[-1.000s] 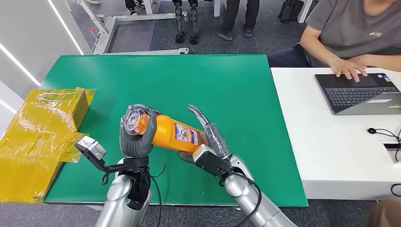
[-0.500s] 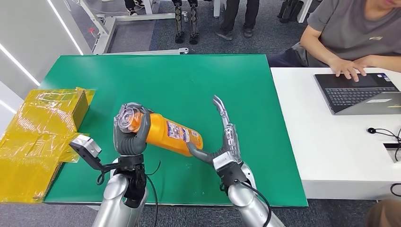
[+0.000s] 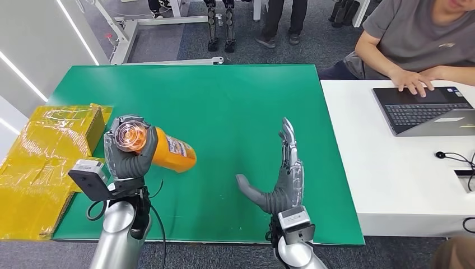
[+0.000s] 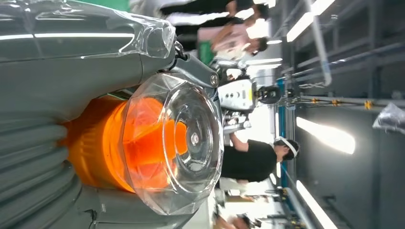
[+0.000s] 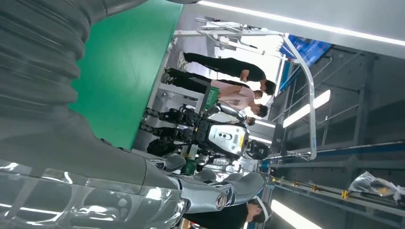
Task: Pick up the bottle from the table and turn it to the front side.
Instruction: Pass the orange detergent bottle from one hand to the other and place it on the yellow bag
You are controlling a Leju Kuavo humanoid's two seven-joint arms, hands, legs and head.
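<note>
An orange bottle [image 3: 171, 153] with a clear faceted cap [image 3: 129, 136] is held above the green table [image 3: 224, 95], tilted with its cap end raised toward me. My left hand [image 3: 126, 157] grips it around the neck, just behind the cap. In the left wrist view the clear cap [image 4: 176, 143] and orange neck sit between the grey thumb and palm of my left hand [image 4: 52, 138]. My right hand [image 3: 280, 179] stands apart to the right of the bottle, fingers straight and pointing away, thumb out, holding nothing. In the right wrist view my right hand [image 5: 90, 186] holds nothing.
A yellow plastic-wrapped box [image 3: 45, 157] lies at the table's left edge, close to my left hand. A white desk [image 3: 386, 168] adjoins on the right, with a laptop [image 3: 420, 109] and a seated person [image 3: 414, 39] typing. Other people and robot legs stand beyond the far edge.
My right hand let go of the bottle's base and moved right, staying open. My left hand swung the bottle leftward, turning its cap toward me.
</note>
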